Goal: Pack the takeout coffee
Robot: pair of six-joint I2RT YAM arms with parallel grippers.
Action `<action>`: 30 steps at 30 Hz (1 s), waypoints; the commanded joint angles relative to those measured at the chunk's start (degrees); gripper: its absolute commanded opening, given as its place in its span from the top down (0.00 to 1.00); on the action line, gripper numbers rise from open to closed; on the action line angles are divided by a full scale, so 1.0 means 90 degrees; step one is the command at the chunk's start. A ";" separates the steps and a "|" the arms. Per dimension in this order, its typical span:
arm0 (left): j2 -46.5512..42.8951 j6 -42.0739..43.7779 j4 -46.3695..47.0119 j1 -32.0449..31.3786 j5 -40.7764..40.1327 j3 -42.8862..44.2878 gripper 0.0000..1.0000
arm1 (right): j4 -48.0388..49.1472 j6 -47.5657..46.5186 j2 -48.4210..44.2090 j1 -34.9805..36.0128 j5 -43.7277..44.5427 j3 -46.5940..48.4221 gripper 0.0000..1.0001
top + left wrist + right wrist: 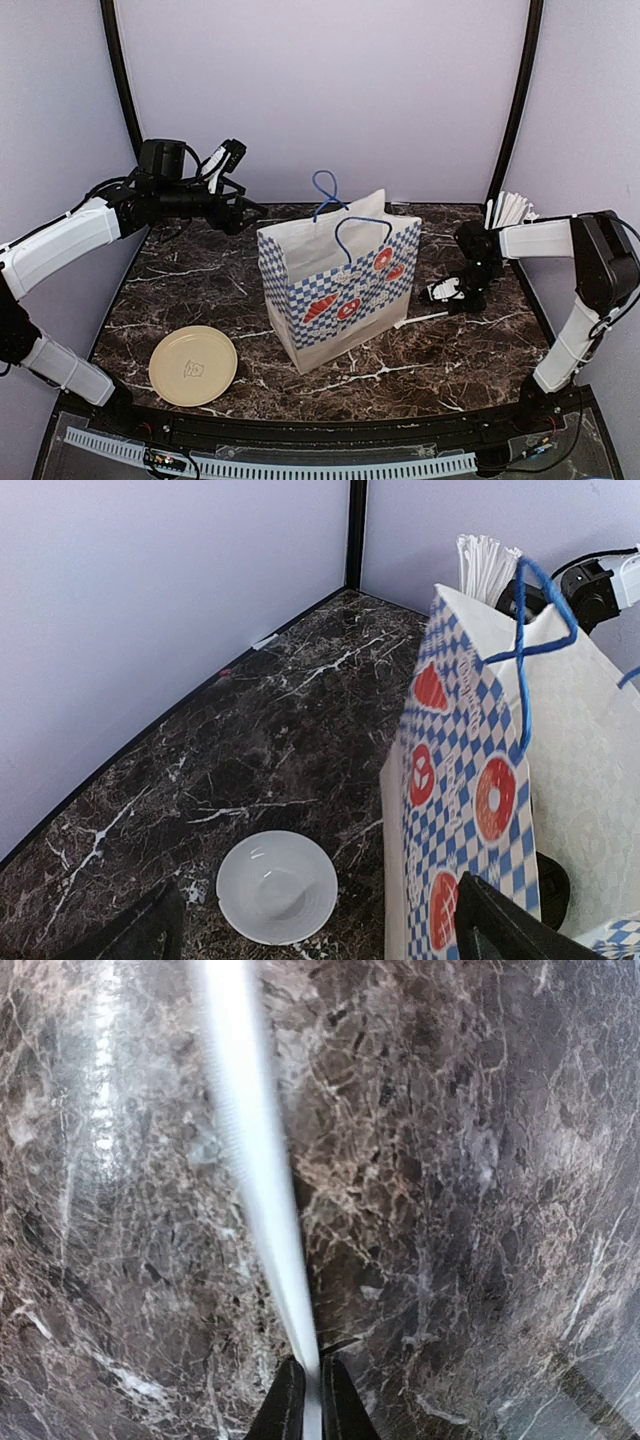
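Note:
No takeout coffee cup stands in view on the table. A dark round shape [553, 888] shows low inside the blue-checked paper bag [340, 285]; I cannot tell what it is. My right gripper [450, 306] is down at the table to the right of the bag, shut on one end of a thin white stick [250, 1140]. That stick [425, 319] slants up from the marble. In the right wrist view the fingertips [290, 1400] pinch it. My left gripper [250, 212] hangs open at the back left, above a low white bowl [277, 885].
A white cup full of long white sticks [510, 210] stands at the back right, behind the right arm. A beige plate [193, 365] lies at the front left. The bag's blue handles [330, 195] stick up. Walls close the back and sides.

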 commanded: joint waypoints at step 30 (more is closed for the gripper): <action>-0.0050 0.0307 -0.0037 -0.0007 -0.0482 0.0005 0.04 | -0.2694 0.1912 -0.2839 0.0198 -0.2261 0.3660 1.00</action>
